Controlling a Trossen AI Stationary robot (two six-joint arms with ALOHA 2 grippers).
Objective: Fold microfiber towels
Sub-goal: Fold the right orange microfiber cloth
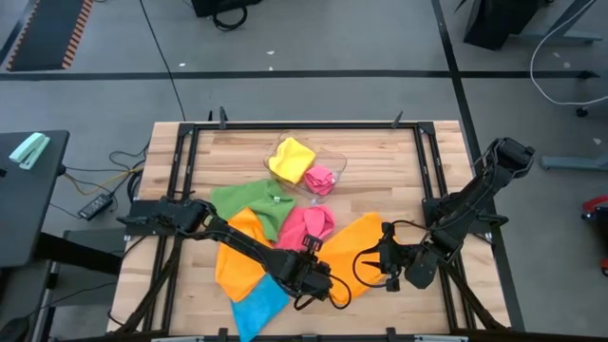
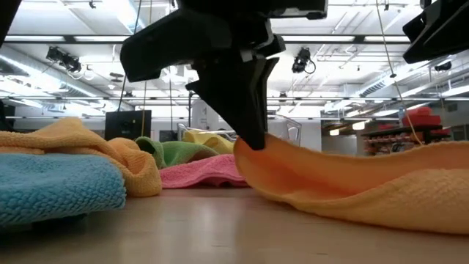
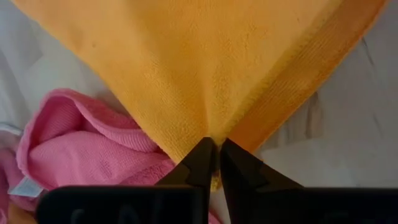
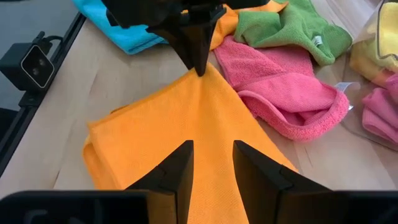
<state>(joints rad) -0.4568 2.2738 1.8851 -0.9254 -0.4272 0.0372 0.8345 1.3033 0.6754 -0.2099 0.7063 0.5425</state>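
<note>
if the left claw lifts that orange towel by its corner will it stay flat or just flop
Probably flop: the orange towel already drapes in soft folds from the corner pinched by the left claw. It looks light, sagging without strain. Its fuzzy pile likely drags on the table rather than sliding.

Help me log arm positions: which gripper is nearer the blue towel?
Left. The left gripper pinches a corner of the orange towel just beside the blue towel; the right gripper sits farther off, across that orange towel.

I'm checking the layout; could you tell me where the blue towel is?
In the high view, the blue towel lies at the table's near edge, left of centre, beside an orange towel and the left gripper.
</note>
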